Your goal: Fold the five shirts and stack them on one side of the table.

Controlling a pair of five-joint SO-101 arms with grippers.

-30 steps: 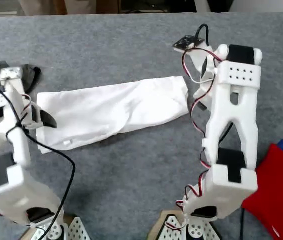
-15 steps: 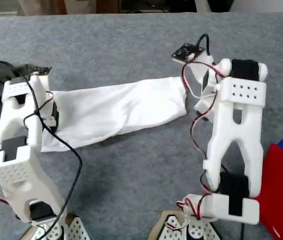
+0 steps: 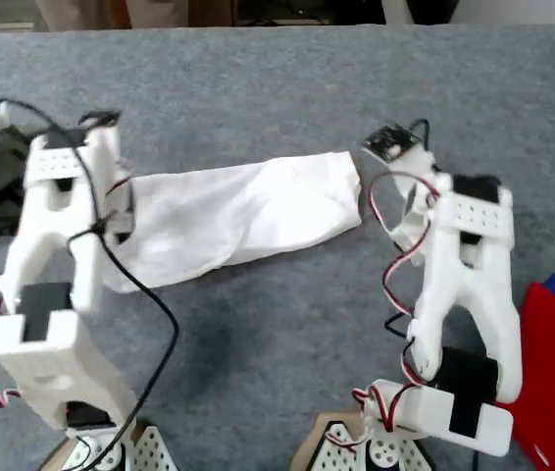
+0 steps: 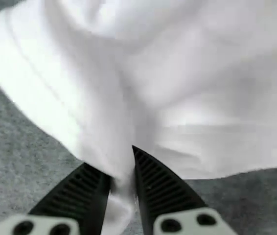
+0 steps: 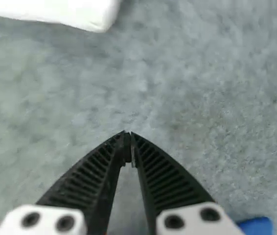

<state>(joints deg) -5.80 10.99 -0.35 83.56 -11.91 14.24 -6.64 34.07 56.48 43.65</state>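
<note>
- The grey felt-covered table is carrying a long, crumpled white fabric shirt across its middle. The shirt's left end is now sitting further to the right than a second ago.
- The white left arm is swinging away from its base and inward, dragging that end of the shirt along.
- The white right arm is pulling back toward its base, away from the shirt's right end.
- The left gripper is pinching a fold at the shirt's edge between its black ribbed fingers.
- The right gripper is hanging over bare table, its tips pressing together on nothing. The shirt's corner is lying apart from them, further ahead.
</note>
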